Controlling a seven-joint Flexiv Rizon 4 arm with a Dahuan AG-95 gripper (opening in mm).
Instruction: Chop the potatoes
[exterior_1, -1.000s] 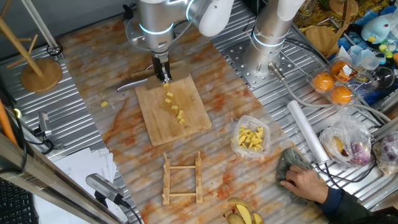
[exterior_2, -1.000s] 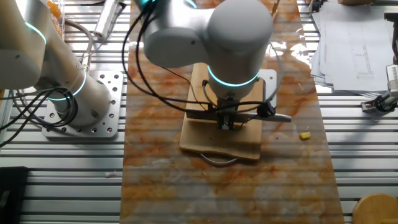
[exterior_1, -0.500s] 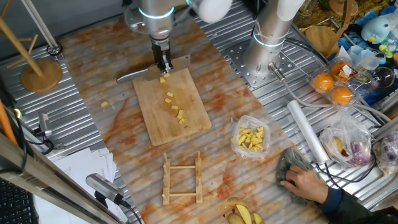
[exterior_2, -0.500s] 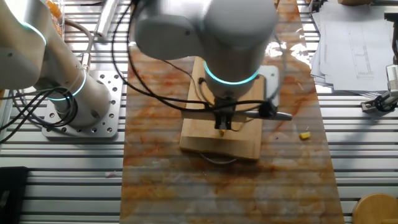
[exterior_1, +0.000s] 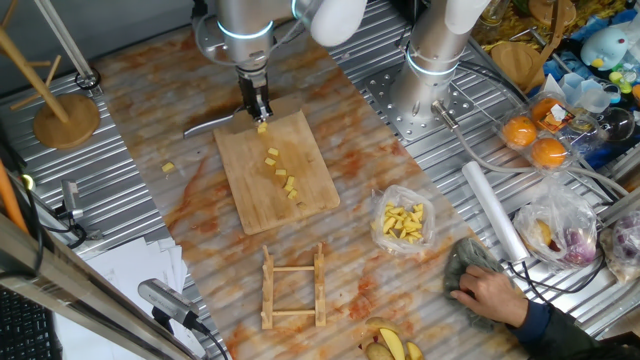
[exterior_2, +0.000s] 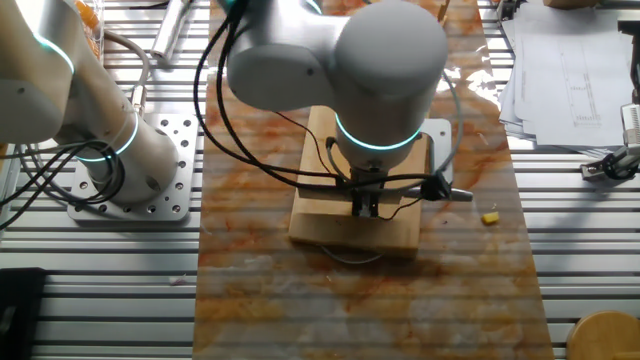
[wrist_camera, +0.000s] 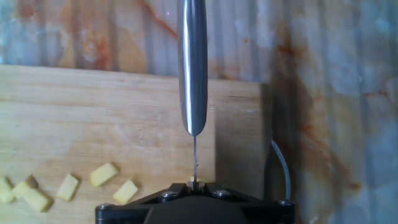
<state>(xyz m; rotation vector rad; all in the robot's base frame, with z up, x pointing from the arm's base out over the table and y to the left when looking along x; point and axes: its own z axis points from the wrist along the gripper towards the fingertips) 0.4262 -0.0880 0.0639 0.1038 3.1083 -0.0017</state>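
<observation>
The gripper (exterior_1: 259, 108) hangs over the far edge of the cutting board (exterior_1: 245, 190), its fingers clamped on a knife (wrist_camera: 192, 62). The potatoes (exterior_1: 281, 176) lie mid-board, already in cubes. Judging by that, chopping looks still under way; next, probably another cut.

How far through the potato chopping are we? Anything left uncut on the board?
Mostly done, by the look of it: the potatoes lie as small yellow cubes in a line down the cutting board, and one bit sits off the board on the table. In hand: the hand holds the knife over the board's far end. No whole wedge shows on the board; the arm hides part of the board in the other fixed view.
</observation>
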